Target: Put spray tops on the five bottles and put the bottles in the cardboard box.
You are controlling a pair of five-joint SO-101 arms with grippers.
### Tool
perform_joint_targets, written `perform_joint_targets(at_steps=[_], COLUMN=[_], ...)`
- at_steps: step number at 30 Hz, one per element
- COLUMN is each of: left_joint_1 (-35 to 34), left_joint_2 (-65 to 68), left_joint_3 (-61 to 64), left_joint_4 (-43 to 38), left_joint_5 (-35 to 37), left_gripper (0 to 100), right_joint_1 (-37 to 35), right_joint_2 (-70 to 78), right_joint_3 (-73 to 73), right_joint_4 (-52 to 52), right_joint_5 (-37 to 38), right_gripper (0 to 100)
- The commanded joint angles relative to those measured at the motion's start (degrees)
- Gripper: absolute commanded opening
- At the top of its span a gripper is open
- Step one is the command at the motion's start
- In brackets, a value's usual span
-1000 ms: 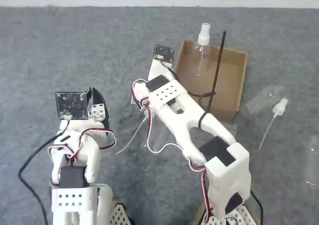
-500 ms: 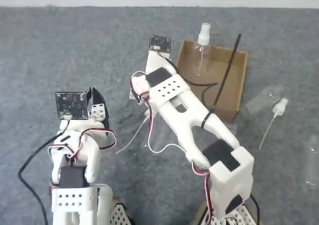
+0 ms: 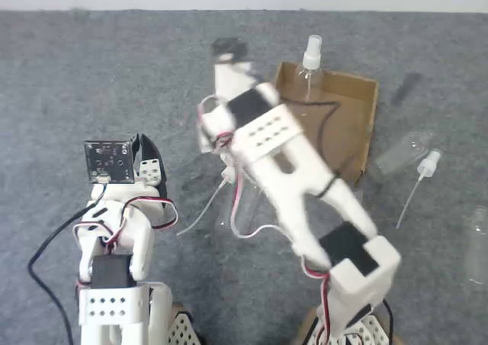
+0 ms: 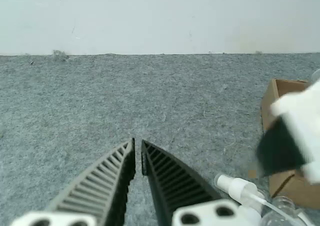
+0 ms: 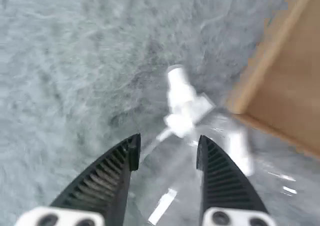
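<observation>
My right gripper (image 5: 167, 148) is open above a white spray top (image 5: 181, 102) that lies at the neck of a clear bottle (image 5: 222, 141), just off a corner of the cardboard box (image 5: 292, 71). In the high view the right arm stretches far out, and its gripper (image 3: 226, 55) is left of the box (image 3: 347, 143). One bottle with a spray top (image 3: 310, 69) stands upright in the box. My left gripper (image 4: 138, 150) is shut on nothing and held back at the near left (image 3: 142, 153). From there it faces bare felt, with the spray top (image 4: 239, 188) and the box (image 4: 287, 183) off to the right.
Right of the box lie a clear bottle (image 3: 404, 151) and a loose spray top with a long tube (image 3: 424, 168). Another clear bottle (image 3: 477, 242) is at the right edge. A thin white tube (image 3: 201, 207) lies beside the right arm. Grey felt covers the table.
The right arm has lifted its gripper almost straight up. Its black cable swung right and now lies low over the box. The left arm has not moved.
</observation>
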State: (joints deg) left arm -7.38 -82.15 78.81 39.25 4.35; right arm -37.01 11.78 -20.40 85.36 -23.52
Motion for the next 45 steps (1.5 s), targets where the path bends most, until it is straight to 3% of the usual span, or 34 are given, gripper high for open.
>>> perform_joint_targets(at_steps=[1,7,17,23,28,33,45], left_joint_1=[0.0,0.0,0.0,0.0,0.0,0.0,0.0], left_joint_2=[-0.8,-0.8,-0.8,-0.8,-0.8,-0.8,-0.7], left_joint_3=[-0.6,-0.6,-0.6,-0.6,-0.5,-0.4,-0.3], left_joint_4=[-1.8,-1.8,-1.8,-1.8,-1.8,-1.8,-1.8], left_joint_5=[0.4,0.4,0.4,0.4,0.4,0.4,0.4], left_gripper=[1,1,1,1,1,1,1], right_joint_1=[6.2,13.7,32.0,48.7,57.9,60.2,62.5], right_joint_2=[-7.3,-13.6,-22.4,-18.1,-6.2,7.4,22.3], right_joint_3=[-7.1,-8.2,-7.9,-7.9,-7.8,-7.9,-8.2], right_joint_4=[7.7,16.5,17.2,16.5,11.1,4.2,-5.1], right_joint_5=[9.0,19.7,27.5,29.3,28.8,28.7,28.7], right_gripper=[14.9,14.9,14.9,14.9,15.6,23.3,21.7])
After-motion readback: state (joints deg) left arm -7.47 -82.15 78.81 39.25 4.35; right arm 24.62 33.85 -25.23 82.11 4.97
